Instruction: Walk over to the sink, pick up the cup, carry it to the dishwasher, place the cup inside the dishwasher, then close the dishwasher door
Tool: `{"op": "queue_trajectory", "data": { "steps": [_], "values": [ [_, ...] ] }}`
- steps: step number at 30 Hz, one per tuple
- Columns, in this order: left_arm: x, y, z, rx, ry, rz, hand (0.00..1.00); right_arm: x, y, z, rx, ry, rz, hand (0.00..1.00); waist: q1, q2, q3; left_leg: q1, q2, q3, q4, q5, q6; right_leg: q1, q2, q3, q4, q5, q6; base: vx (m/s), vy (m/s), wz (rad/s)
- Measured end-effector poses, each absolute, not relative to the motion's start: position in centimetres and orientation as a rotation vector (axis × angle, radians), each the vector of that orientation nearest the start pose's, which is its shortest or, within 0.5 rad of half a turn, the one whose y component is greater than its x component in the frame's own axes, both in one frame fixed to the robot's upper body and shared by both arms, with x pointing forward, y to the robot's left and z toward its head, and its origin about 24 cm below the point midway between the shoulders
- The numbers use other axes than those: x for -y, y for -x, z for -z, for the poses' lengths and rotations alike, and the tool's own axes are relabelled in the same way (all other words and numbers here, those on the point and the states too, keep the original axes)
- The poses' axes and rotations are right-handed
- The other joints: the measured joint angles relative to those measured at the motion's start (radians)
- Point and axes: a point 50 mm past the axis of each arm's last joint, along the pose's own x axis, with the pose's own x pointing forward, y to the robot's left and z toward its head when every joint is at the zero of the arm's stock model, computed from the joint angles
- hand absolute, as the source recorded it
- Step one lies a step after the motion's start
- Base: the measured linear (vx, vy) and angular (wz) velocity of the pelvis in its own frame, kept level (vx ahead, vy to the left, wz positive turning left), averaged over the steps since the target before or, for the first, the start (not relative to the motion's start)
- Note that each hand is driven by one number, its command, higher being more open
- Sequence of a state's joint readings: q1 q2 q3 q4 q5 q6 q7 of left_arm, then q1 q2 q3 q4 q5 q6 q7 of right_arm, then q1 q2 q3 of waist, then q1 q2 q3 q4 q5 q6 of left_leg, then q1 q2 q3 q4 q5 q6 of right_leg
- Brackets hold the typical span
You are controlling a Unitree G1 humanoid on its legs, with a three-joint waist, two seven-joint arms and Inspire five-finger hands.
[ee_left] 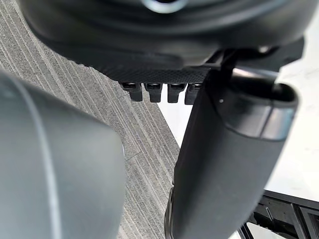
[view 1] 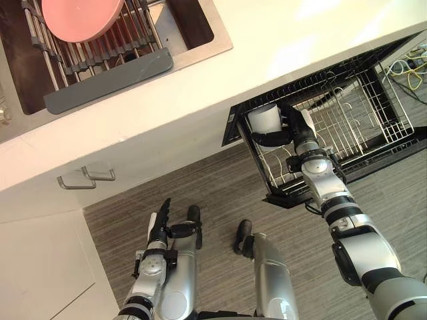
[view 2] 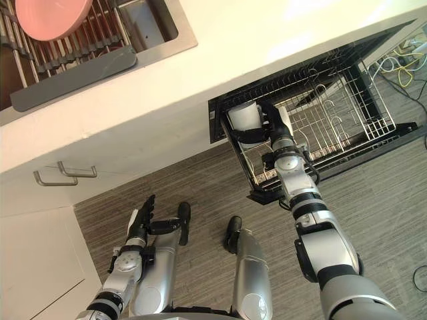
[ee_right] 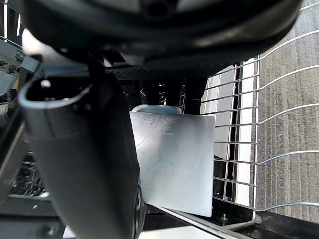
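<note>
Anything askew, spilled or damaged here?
Nothing stands out. The right hand grips the white cup over a corner of the pulled-out dishwasher rack. The pink plate rests on the sink rack. The left hand hangs open.

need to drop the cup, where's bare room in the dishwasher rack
The wire rack lies bare right of the cup, out to its far wall. It is crowded at its left corner under the counter, where the right hand grips the cup.

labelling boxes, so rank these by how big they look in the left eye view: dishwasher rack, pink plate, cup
1. dishwasher rack
2. pink plate, cut off by the view's top edge
3. cup, partly covered by the right hand that holds it
</note>
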State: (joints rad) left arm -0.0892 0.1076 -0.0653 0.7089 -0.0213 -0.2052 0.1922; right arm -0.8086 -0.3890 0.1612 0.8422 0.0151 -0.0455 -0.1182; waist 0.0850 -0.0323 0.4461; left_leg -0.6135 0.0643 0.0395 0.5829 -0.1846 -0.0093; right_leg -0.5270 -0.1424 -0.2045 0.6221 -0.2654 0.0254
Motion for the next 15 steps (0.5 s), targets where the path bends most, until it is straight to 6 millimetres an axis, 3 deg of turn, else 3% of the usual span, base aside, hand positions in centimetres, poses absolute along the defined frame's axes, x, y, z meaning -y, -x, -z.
{"op": "queue_trajectory", "data": {
  "steps": [15],
  "values": [
    [-16.5, -23.9, 6.7, -0.39, -0.09, -0.168, 1.0, 18.3, -39.2, -11.4, -0.002, 0.339, 0.114, 1.0, -0.003, 0.002, -0.001, -0.001, -0.002, 0.002, 0.0, 0.005, -0.006, 0.001, -0.009, -0.012, 0.001, 0.001, -0.001, 0.0, -0.008, 0.01]
  ]
}}
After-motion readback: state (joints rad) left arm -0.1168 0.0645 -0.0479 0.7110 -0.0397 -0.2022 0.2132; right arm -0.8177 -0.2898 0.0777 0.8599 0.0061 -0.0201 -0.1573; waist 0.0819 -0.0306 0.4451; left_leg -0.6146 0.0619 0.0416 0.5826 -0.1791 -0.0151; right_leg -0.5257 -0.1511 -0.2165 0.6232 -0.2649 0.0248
